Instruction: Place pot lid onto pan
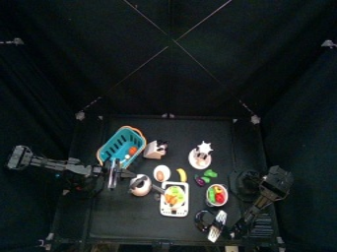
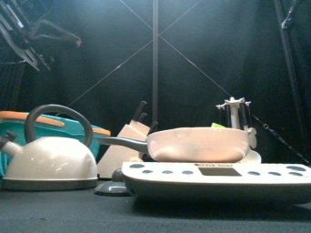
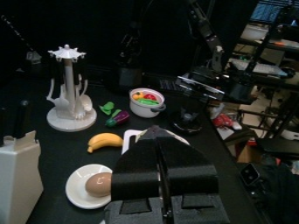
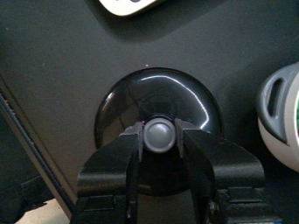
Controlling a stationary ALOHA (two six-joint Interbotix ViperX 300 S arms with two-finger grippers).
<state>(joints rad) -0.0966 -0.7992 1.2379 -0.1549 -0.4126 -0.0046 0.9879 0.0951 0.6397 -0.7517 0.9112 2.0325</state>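
Observation:
The black pot lid (image 4: 158, 109) lies flat on the black table, its grey knob (image 4: 160, 134) pointing up. My right gripper (image 4: 162, 157) is low over the lid, open, with one jaw on each side of the knob. In the top view the right gripper (image 1: 216, 220) is at the table's front right. The tan pan (image 2: 201, 142) with a black handle sits on a white kitchen scale (image 2: 213, 180). My left gripper (image 3: 163, 179) is shut and empty, resting at the table's left (image 1: 116, 178).
A white kettle (image 2: 49, 159) stands at the front left with a teal basket (image 1: 121, 146) behind it. A white rack (image 3: 68, 87), a banana (image 3: 105, 140), a white pot (image 3: 146, 98) and a plate with an egg (image 3: 93, 182) crowd the middle.

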